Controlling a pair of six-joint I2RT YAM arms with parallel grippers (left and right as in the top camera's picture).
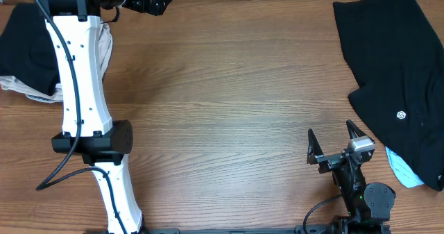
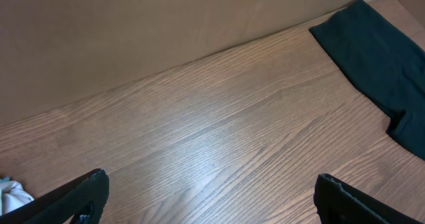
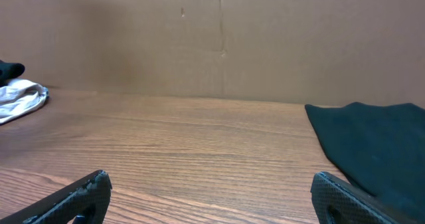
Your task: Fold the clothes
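Note:
A heap of black clothes (image 1: 399, 67) lies at the table's right side, with a small white round logo showing; the left wrist view has it at its upper right (image 2: 378, 58) and the right wrist view at its right edge (image 3: 372, 144). Another black garment (image 1: 28, 43) sits at the far left. My left gripper (image 1: 165, 1) hovers open at the back left over bare wood (image 2: 211, 184), holding nothing. My right gripper (image 1: 330, 130) stands open near the front right, just left of the black heap, with only wood between its fingers (image 3: 211, 184).
White and beige cloth (image 1: 28, 88) lies beside the left black garment and under the left arm; the right wrist view shows it at the far left (image 3: 20, 98). A light blue piece (image 1: 402, 166) pokes out beneath the right heap. A brown cardboard wall (image 3: 219, 38) backs the table.

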